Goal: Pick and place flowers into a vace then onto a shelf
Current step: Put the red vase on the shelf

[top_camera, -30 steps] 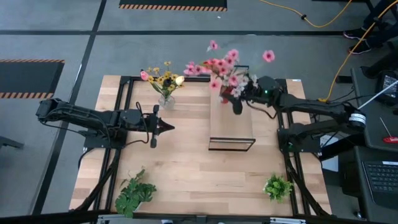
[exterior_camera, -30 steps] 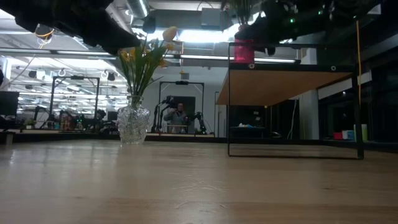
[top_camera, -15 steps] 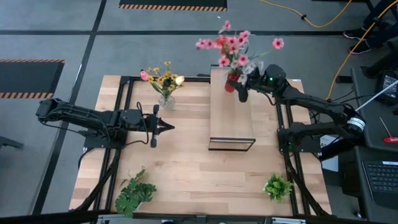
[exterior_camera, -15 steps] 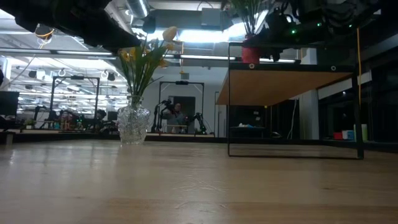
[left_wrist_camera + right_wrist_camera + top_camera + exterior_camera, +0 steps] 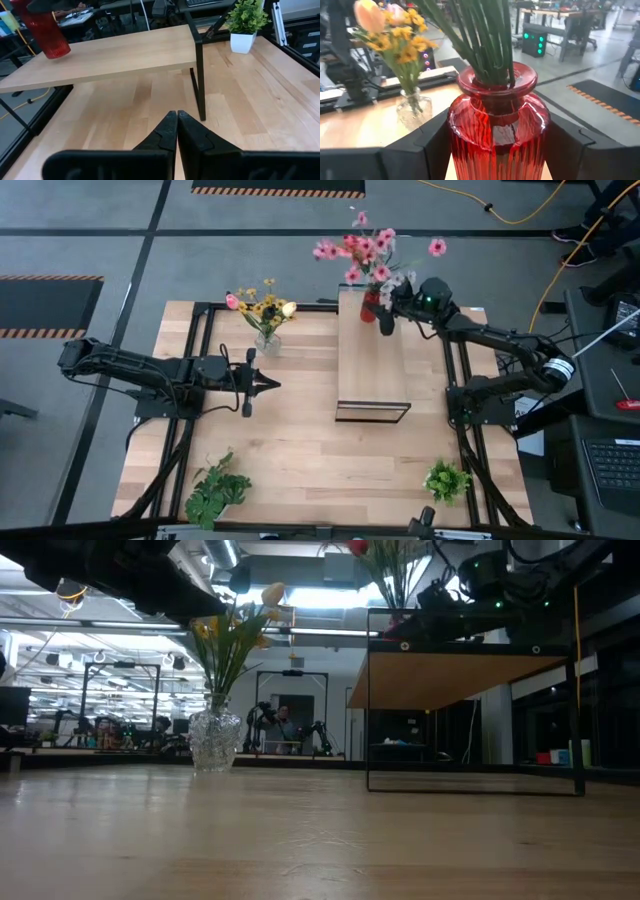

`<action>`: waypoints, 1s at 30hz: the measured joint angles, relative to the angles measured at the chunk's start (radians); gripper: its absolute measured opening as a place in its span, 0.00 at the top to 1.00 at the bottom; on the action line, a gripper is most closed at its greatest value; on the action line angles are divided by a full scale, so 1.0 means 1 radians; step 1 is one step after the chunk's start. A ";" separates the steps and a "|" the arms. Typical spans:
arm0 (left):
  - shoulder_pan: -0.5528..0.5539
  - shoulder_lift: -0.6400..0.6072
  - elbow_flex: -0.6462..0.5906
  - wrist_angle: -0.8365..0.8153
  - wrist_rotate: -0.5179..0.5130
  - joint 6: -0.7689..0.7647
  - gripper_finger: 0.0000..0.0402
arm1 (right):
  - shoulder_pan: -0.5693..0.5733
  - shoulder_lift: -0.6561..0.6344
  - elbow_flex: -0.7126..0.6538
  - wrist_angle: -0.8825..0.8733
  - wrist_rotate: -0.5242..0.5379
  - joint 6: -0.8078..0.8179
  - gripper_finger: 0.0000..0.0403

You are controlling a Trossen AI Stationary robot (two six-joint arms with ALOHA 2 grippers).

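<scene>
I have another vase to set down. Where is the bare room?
The near half of the shelf is bare; its far end is crowded by the red vase and the right gripper. The table between the two green plants is also bare.

High: we look straight down on the whole table (image 5: 300, 440).
Low: we face level across it.
Wrists: close in; both show the red vase (image 5: 497, 132).

Two leafy green bunches (image 5: 216, 490) (image 5: 446, 479) lie near the tabletop's (image 5: 300, 450) front corners.
</scene>
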 joint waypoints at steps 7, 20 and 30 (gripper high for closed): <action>0.000 0.000 0.000 0.000 0.000 0.000 0.98 | -0.018 0.000 0.000 -0.002 0.002 -0.004 0.40; 0.000 0.000 0.000 0.000 0.000 0.000 0.98 | -0.018 0.070 0.001 0.056 0.002 -0.019 0.40; 0.000 0.000 0.000 0.000 0.000 0.000 0.99 | -0.018 0.070 0.002 0.028 0.002 0.008 0.24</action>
